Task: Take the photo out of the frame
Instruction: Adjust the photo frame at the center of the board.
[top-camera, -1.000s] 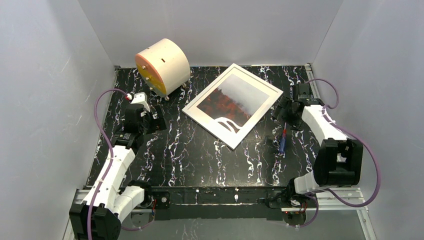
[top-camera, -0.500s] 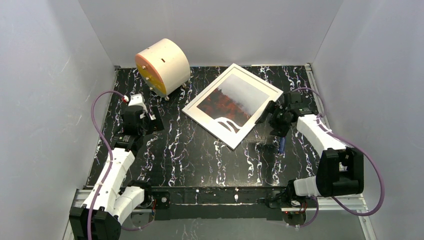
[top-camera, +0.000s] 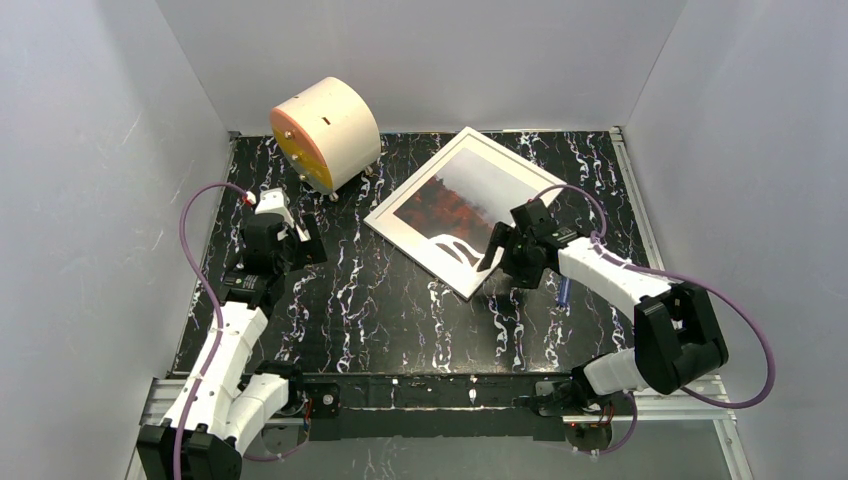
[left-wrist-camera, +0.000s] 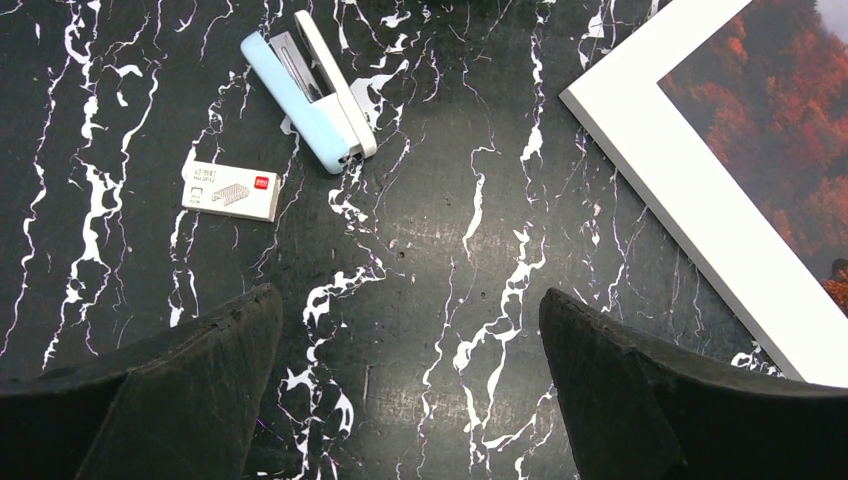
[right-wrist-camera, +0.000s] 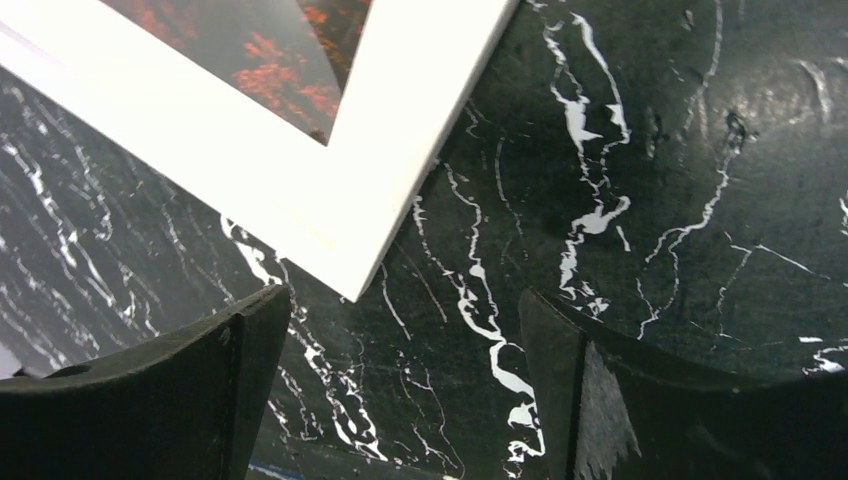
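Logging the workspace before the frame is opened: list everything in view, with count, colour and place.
frame: 1, white, flat and diagonal at far centre
photo: 1, red-orange trees fading to grey, inside the frame
cylinder: 1, cream with orange face, far left
stapler: 1, light blue and white, left of the frame
staple box: 1, white, beside the stapler
screwdriver: 1, blue handle, right of the frame, partly hidden
table: 1, black with white veins
left claw: 1, black, open over bare table
right claw: 1, black, open over the frame's near corner

A robot lab booth: plain grey walls (top-camera: 100, 150) box in a marbled table (top-camera: 400, 320) with arms (top-camera: 225, 340) bolted on.
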